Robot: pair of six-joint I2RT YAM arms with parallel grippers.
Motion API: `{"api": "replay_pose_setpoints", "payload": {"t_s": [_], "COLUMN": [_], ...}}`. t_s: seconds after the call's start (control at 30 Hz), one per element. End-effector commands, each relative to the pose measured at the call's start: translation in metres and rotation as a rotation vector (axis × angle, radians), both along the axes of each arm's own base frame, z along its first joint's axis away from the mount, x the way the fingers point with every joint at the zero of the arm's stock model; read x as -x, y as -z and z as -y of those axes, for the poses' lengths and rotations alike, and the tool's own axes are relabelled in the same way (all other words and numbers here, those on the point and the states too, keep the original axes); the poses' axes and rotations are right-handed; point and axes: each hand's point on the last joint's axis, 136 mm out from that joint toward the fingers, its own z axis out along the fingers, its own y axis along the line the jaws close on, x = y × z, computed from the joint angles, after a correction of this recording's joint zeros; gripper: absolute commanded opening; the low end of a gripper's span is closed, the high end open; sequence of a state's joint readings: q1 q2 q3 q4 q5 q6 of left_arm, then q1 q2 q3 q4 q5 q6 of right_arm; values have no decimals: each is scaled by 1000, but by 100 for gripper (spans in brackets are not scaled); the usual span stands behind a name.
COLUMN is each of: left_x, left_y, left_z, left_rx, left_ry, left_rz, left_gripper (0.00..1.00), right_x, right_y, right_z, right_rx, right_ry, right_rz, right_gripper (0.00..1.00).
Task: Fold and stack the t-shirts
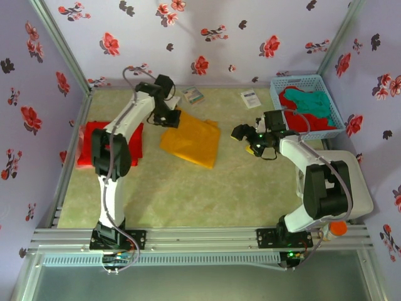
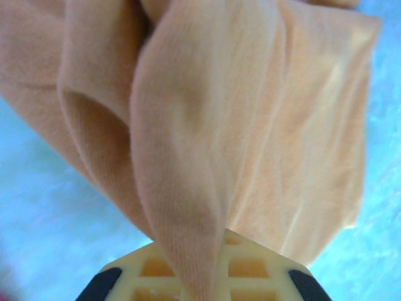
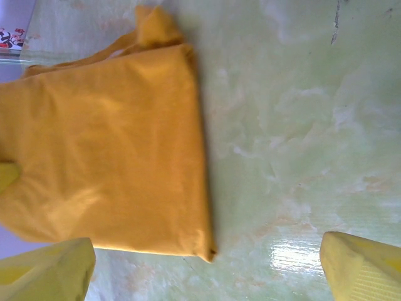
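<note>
A folded mustard-yellow t-shirt [image 1: 191,143] lies mid-table. My left gripper [image 1: 170,119] is shut on its far left corner; in the left wrist view the cloth [image 2: 250,125] bunches up and runs down between the yellow fingers [image 2: 250,263]. My right gripper [image 1: 245,139] hovers open to the right of the shirt, a little above the table. Its wrist view shows the shirt's near corner [image 3: 106,150] between the spread fingertips [image 3: 357,263], untouched. A folded red t-shirt [image 1: 88,141] lies at the left edge. Red and teal t-shirts [image 1: 307,108] fill the basket.
The blue mesh basket [image 1: 332,106] stands at the back right. Two small printed cards [image 1: 193,95] [image 1: 250,99] lie near the back wall. Flowered walls close in the table on three sides. Bare green tabletop [image 1: 207,194] lies in front of the yellow shirt.
</note>
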State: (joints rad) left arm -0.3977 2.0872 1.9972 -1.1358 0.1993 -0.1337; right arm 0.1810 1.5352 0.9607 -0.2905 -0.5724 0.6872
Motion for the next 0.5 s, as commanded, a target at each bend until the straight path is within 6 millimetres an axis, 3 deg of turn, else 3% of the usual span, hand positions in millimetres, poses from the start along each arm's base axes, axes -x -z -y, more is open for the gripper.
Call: {"api": "replay_pose_setpoints", "payload": {"t_s": [0.0,0.17,0.47], "left_x": [29,45,60], "left_y": [-21,-46,-88], "left_z": [-39,-85,-139], "left_rx": [-147,-304,-423], "left_ry": [31,1,-94], "left_rz": [-18,-10,83], "left_gripper": [0,0,0], "right_x": [5,8,17], "right_y": [-4,-7,-8], "right_z": [4,4,5], "right_rx": [12,16,15], "right_ry": [0,-12,-14], "right_rz": [3,0,0], "right_gripper": [93,93,93]}}
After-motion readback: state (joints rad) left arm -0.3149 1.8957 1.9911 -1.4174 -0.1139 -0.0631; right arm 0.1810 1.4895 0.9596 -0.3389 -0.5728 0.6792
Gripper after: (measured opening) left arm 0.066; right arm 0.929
